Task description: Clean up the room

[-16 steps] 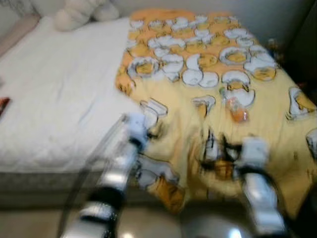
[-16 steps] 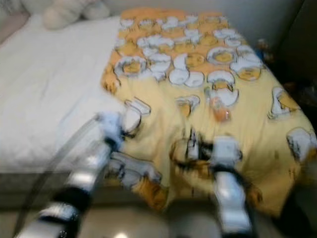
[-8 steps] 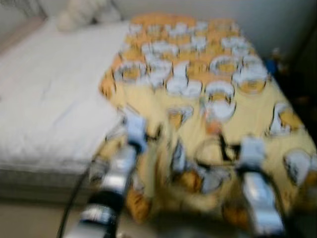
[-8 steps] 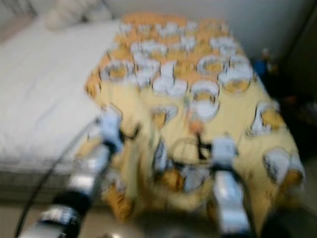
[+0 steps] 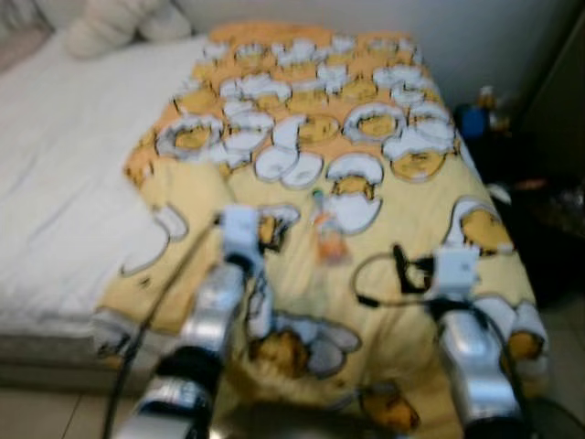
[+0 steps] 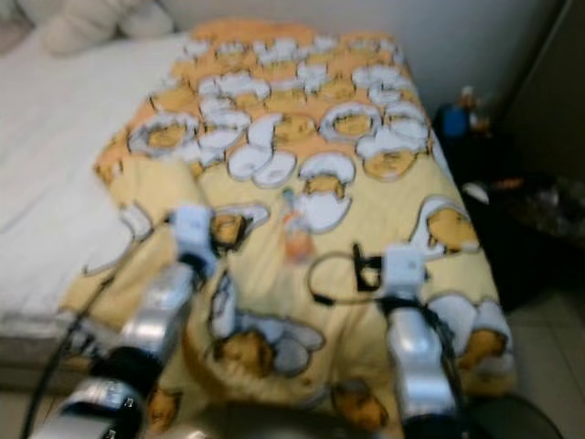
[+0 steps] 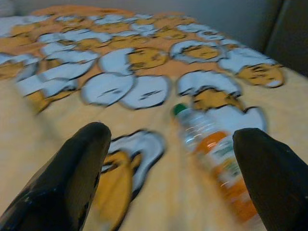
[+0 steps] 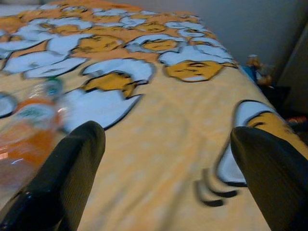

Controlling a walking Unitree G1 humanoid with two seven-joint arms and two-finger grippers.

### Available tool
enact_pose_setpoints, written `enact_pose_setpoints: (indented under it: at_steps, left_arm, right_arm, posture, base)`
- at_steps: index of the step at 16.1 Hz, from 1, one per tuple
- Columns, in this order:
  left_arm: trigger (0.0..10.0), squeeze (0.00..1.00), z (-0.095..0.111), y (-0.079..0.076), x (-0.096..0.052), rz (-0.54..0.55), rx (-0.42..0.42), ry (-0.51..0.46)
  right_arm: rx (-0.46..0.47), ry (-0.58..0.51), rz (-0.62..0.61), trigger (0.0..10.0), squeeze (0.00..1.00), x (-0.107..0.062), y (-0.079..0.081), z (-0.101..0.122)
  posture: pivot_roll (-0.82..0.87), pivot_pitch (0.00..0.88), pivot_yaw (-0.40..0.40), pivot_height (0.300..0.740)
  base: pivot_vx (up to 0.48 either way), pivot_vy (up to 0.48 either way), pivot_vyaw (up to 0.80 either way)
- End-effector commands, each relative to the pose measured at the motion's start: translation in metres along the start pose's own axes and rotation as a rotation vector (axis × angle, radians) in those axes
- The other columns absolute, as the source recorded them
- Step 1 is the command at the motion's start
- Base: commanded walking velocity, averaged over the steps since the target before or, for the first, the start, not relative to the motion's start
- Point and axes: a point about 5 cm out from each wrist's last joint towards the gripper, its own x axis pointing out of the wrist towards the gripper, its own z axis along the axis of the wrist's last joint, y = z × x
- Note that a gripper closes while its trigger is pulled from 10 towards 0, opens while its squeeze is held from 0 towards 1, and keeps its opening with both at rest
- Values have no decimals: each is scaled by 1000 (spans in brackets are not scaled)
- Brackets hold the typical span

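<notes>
At your far left lies the bare white mattress [image 5: 64,183], with a pale pillow [image 5: 101,27] at its head. The yellow egg-print blanket [image 5: 402,210] covers the right half of the bed and drapes over its foot.

Your left gripper [image 7: 173,178] is over the blanket near the foot of the bed, fingers spread wide apart and holding nothing. The left wrist view looks straight between them at the plastic bottle [image 7: 211,144].

The bottle [image 5: 327,233] lies on its side on the blanket, between the two arms and slightly further up the bed than both grippers. It has a green cap and an orange label. Its long axis runs roughly along the bed, cap end toward the pillow. In the left wrist view it sits close to one finger, not centred in the gap. Judge the left arm the nearer; a short forward reach with a small shift toward the robot's right should bracket it.

Your right gripper [image 8: 168,183] is also spread open and empty, with the bottle off toward the robot's left.

Nothing lies between either gripper and the bottle. Past the bed's right edge, dark clutter [image 5: 480,114] stands on the floor, well apart.
</notes>
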Motion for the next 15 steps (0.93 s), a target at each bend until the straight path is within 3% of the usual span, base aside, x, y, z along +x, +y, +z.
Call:
enact_pose_setpoints:
  at_steps: [1, 3, 6, 8, 10, 11, 13, 14, 15]
  left_arm:
    - [10000, 0, 5, 15, -2, 38, 11, -11]
    - [10000, 0, 8, 10, -2, 7, 57, -29]
    - [10000, 0, 8, 8, -3, -4, 42, -26]
    - [10000, 0, 10, 4, -2, -23, 98, -24]
    - [10000, 0, 18, -2, -2, -62, 131, -49]
    - [10000, 0, 21, -1, -3, -64, 162, -52]
    - [10000, 0, 22, 4, -17, -40, 121, -55]
    - [10000, 0, 19, 3, -46, -80, 51, -62]
    - [10000, 0, 20, 1, -64, -100, 50, -66]
  right_arm:
    - [41, 24, 38, 10000, 0, 3, 13, -2]
    - [83, 40, 60, 10000, 0, 6, 19, -1]
    - [98, 59, 79, 10000, 0, 11, 24, 0]
    - [112, 76, 84, 10000, 0, 23, 31, 3]
    - [75, 29, 46, 10000, 0, 44, 28, 23]
    - [71, -20, 9, 10000, 0, 45, 21, 33]
    - [26, -94, -93, 10000, 0, 18, 2, 39]
    - [-3, -107, -171, 10000, 0, -29, -14, 29]
    - [-16, -87, -181, 10000, 0, -60, -20, 20]
  posture:
    - [-31, 0, 49, 740]
    - [-26, 0, 47, 740]
    - [-21, 0, 51, 740]
    - [-15, 0, 57, 740]
    - [32, 0, 37, 740]
    - [38, 0, 29, 740]
    - [26, 0, 23, 740]
    - [18, 0, 3, 740]
    - [16, 0, -2, 740]
  base:
    - [0, 424, 0]
    - [120, 418, 0]
    - [160, 417, 0]
    - [0, 0, 0]
    - [0, 0, 0]
    - [0, 0, 0]
    - [0, 0, 0]
    - [0, 0, 0]
    - [0, 0, 0]
